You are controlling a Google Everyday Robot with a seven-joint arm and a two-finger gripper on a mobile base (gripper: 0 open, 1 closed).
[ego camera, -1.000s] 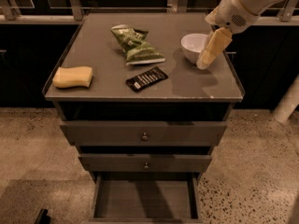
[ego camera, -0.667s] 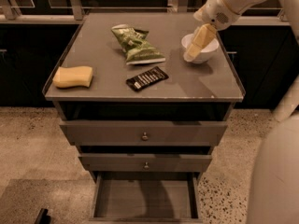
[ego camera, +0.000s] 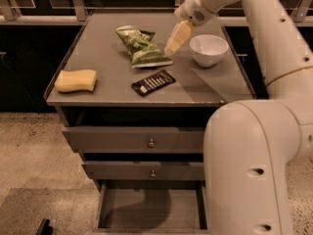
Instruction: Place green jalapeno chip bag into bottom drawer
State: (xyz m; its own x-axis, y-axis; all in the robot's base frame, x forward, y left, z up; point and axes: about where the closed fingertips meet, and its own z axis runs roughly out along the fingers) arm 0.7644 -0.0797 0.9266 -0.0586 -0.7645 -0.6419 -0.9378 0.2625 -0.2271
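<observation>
The gripper [ego camera: 170,48] hangs over the table's far middle between the bag [ego camera: 142,49] and a white bowl [ego camera: 209,50], its fingers open and grasping nothing. The tips are just beside the bag's right edge. The bottom drawer [ego camera: 128,210] stands open below.

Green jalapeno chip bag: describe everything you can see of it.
The green jalapeno chip bag is a crumpled, glossy green-and-white foil pouch lying on the cabinet top, rear of centre, running from rear left to front right. Nothing rests on it. The black wrapper lies apart in front. The gripper hangs by its right end; contact cannot be told.
</observation>
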